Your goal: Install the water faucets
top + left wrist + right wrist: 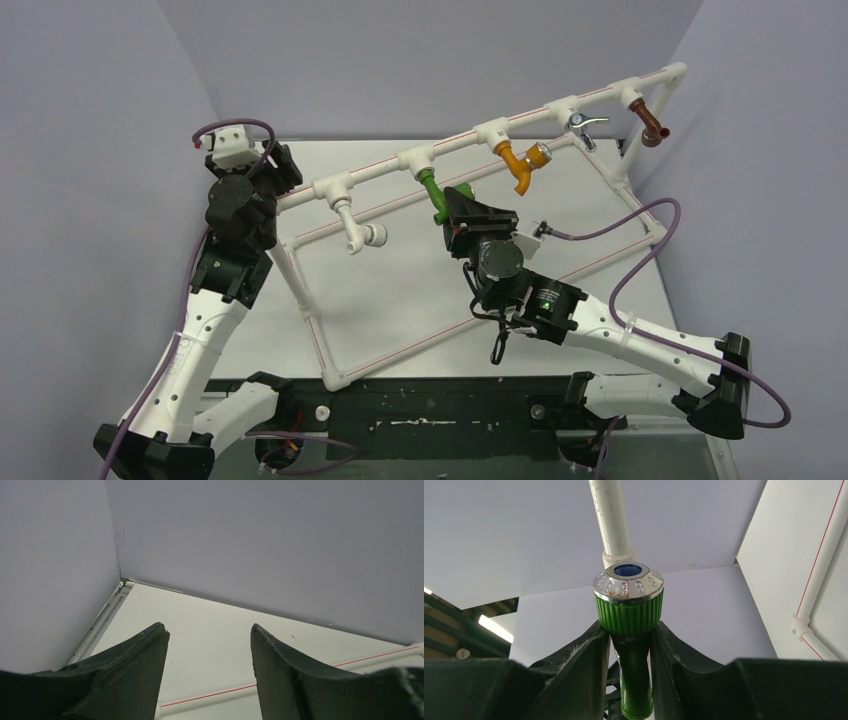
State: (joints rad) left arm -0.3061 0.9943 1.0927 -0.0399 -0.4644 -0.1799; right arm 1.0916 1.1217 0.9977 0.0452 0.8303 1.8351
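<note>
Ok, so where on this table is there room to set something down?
The widest bare patch of table lies inside the pipe frame, between the white tap, the frame's left rail and the right arm. A smaller one sits beyond that arm, near the orange tap. It is crowded where the right gripper clamps the green tap.

Green tap [630, 612] (silvery knob [628, 586], blue centre) in right claw [630, 635]
</note>
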